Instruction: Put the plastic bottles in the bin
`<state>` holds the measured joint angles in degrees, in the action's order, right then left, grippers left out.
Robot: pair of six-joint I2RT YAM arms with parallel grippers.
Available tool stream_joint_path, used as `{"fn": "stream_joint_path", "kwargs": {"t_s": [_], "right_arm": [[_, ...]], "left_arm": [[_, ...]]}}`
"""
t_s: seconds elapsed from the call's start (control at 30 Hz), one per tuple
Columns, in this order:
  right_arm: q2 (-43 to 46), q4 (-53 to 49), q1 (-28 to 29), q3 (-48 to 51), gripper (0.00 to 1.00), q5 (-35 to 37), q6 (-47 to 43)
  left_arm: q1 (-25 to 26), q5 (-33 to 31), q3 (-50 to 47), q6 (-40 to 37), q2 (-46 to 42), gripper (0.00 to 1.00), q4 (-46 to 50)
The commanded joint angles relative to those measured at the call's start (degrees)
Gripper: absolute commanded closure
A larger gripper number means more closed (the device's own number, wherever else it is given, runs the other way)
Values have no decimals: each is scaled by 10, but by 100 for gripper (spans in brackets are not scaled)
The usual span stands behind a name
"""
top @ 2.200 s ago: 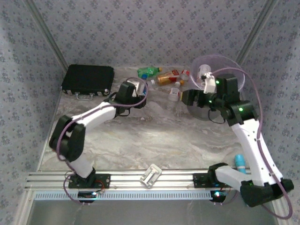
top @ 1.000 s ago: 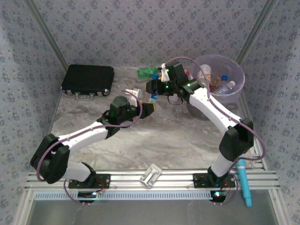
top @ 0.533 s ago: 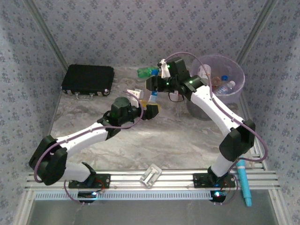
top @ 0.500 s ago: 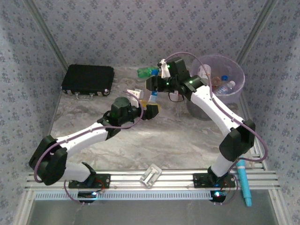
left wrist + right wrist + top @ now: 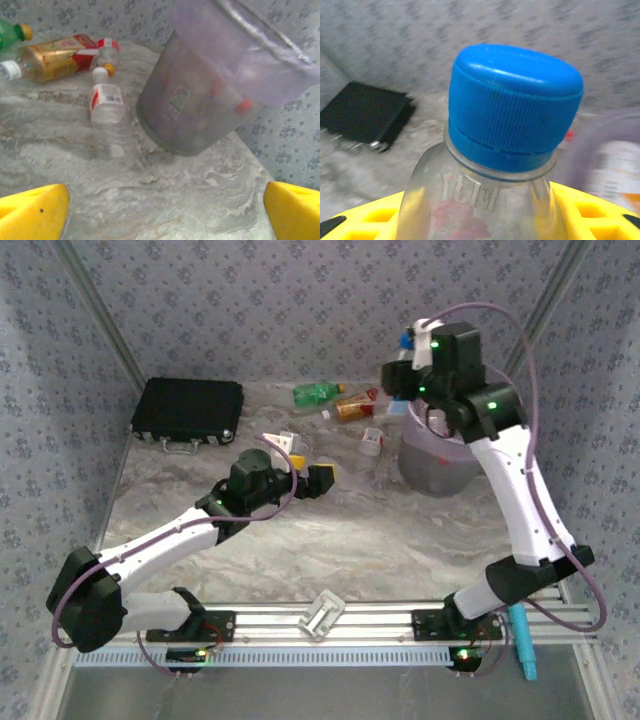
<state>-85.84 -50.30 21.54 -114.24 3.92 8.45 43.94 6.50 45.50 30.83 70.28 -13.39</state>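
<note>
Blue-capped clear bottle [image 5: 515, 110], clamped in the right pincer [image 5: 398, 370], has swung up off the worktop [image 5: 330, 540] toward the bin [image 5: 440, 472] rim, seemingly ready for dropping; the left pincer [image 5: 320, 478] hangs spread, empty.

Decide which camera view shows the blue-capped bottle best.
Right wrist: the blue-capped bottle sits close up between the yellow jaws, cap ridges and neck sharp. Top external gives a small blue speck raised near the bin. Left wrist faces the bin instead.
</note>
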Motion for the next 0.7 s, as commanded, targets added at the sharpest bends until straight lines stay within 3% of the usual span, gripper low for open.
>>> {"fn": "stream_joint_path", "kwargs": {"t_s": [0.0,0.33,0.5,0.67], "right_arm": [[6,-68,-44,-29,63,84,-70],[-52,-96,-208,-49,65,115,-153],[-96,-76,-249,-28,64,99,-164],[-156,-111,-254,-31,63,104,-188]], "left_arm": [[2,-13,19,-15,8,1,32],[2,-5,39,-12,41,2,52],[4,-7,75,-14,71,3,99],[5,-14,75,-10,76,3,105]]}}
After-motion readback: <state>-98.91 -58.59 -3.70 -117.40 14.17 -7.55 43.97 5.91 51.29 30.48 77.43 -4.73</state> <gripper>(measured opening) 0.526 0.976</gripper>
